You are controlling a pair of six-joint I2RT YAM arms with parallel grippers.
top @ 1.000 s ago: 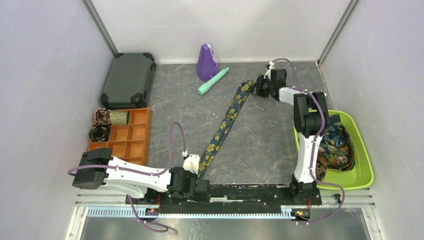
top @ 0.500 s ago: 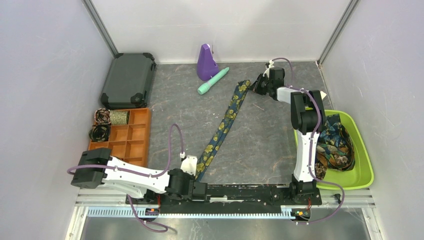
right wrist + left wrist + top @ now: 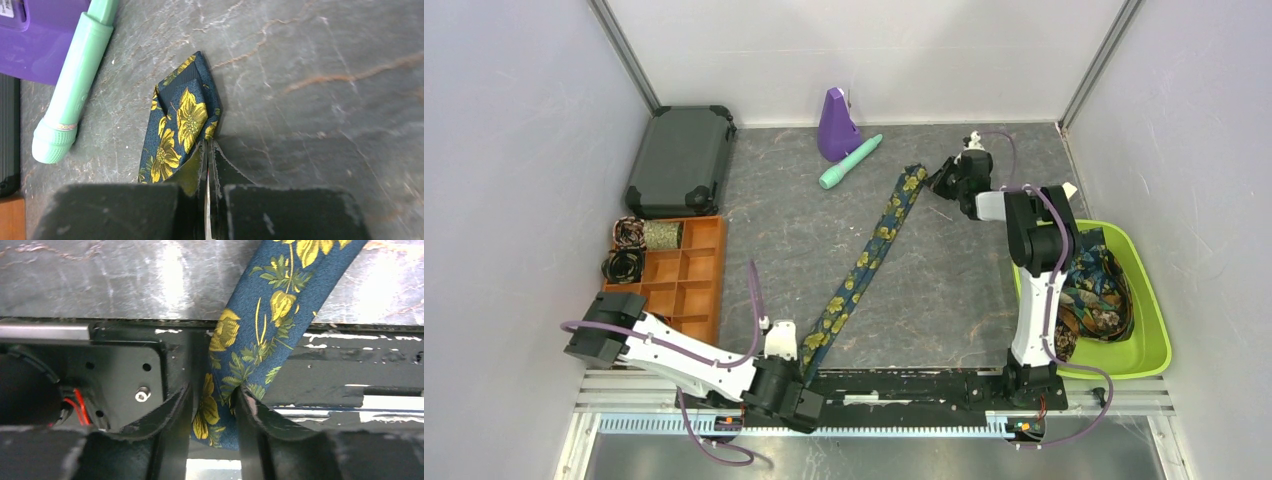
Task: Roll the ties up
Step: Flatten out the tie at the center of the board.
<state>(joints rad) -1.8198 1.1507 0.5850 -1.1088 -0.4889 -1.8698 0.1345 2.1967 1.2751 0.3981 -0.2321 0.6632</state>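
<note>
A navy tie (image 3: 864, 255) with yellow flowers lies stretched diagonally across the table. Its near end hangs over the black base rail between the fingers of my left gripper (image 3: 802, 360), where the fabric (image 3: 260, 325) narrows and bunches; the left gripper (image 3: 214, 400) is partly open around it. My right gripper (image 3: 941, 181) sits at the far pointed tip. In the right wrist view its fingers are pressed together, and the right gripper (image 3: 210, 142) touches the tie (image 3: 180, 120) at its right edge. I cannot tell whether any fabric is caught there.
An orange compartment tray (image 3: 704, 235) at the left holds three rolled ties (image 3: 629, 233). A green bin (image 3: 1149, 330) at the right holds a heap of loose ties (image 3: 1094, 295). At the back stand a dark case (image 3: 682, 160), a purple object (image 3: 836, 125) and a teal cylinder (image 3: 851, 162).
My left arm has drawn back towards the near edge, dragging the tie's near end over the base rail. The right gripper has gone from open to shut beside the far tip.
</note>
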